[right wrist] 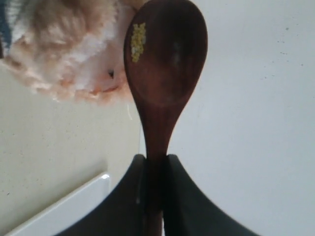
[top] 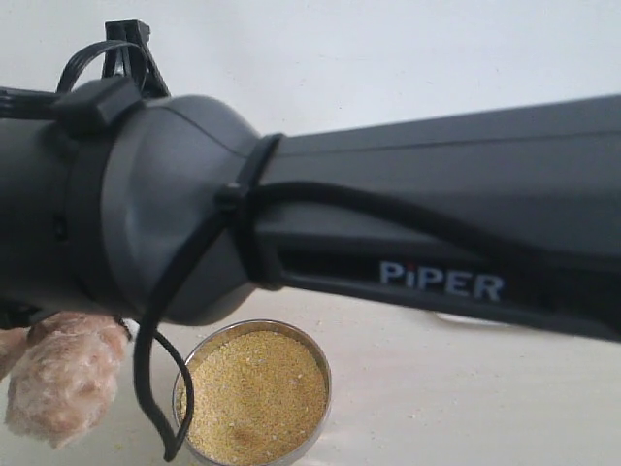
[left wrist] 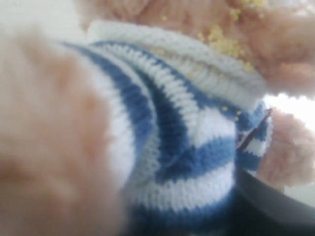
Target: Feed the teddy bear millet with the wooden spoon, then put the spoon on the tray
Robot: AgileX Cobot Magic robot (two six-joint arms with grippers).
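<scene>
Right claw [right wrist: 153,164] clamped on wooden spoon [right wrist: 165,73] handle. Few millet [right wrist: 139,42] grains on its scoop, by teddy bear [right wrist: 69,54] muzzle, upper left. Left claw [left wrist: 273,199] state: cannot tell.

There was one teddy bear [right wrist: 69,54], one wooden spoon [right wrist: 165,73] and one white tray [right wrist: 74,204], of which only a corner showed. One round metal bowl [top: 254,323] held the millet [top: 257,398], and one small patch of grains [right wrist: 138,42] lay on the spoon. One dark arm [top: 408,204] crossed the exterior view.
</scene>
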